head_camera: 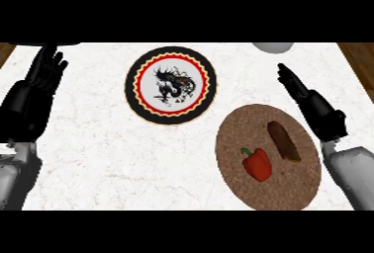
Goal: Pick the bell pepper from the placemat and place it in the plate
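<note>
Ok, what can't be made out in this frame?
Head view:
Grey object at the top edge: cut off, shape unidentifiable.
Placemat: its near rim cut off by the lower edge.
Brown elongated item beside the bell pepper: too little detail to name.

Grey round object (274, 46) cut by top edge; placemat (248, 123) clipped below.

no legible text, plate (132, 85) shows only an emblem (172, 85)

Matte black left hand (35, 94) at 9 o'clock and right hand (315, 107) at 3 o'clock, slender-fingered; each joins a smooth grey forearm (352, 174).
</note>
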You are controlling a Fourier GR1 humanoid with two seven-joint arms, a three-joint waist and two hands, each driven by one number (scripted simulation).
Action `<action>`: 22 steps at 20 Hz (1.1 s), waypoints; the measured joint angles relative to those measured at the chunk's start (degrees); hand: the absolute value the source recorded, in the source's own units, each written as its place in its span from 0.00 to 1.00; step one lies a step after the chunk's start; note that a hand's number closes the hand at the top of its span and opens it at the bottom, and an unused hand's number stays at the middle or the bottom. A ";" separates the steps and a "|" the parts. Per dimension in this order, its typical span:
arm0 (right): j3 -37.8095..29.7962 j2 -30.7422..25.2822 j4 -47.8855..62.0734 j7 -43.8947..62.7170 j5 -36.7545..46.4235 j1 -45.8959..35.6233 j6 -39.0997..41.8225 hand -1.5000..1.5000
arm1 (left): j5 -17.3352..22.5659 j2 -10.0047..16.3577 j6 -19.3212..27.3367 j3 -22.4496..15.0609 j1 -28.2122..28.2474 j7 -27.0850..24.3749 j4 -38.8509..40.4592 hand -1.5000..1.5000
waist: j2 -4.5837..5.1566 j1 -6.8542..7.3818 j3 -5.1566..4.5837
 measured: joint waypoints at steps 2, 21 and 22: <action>2.63 1.75 -2.58 0.46 0.78 0.03 0.72 1.00 | -0.15 -0.50 -0.19 -0.30 0.28 -0.44 0.05 0.50 | -0.08 0.32 0.72; 24.90 13.95 -13.00 -10.58 21.65 14.39 -15.01 0.00 | 0.86 -0.28 -6.23 0.03 3.18 -3.36 1.15 0.50 | -0.14 0.76 1.87; 24.22 12.82 -14.85 -11.22 21.68 15.40 -14.91 0.00 | 0.29 -0.70 -6.05 -0.07 2.25 -3.21 1.96 0.50 | -0.12 0.63 1.87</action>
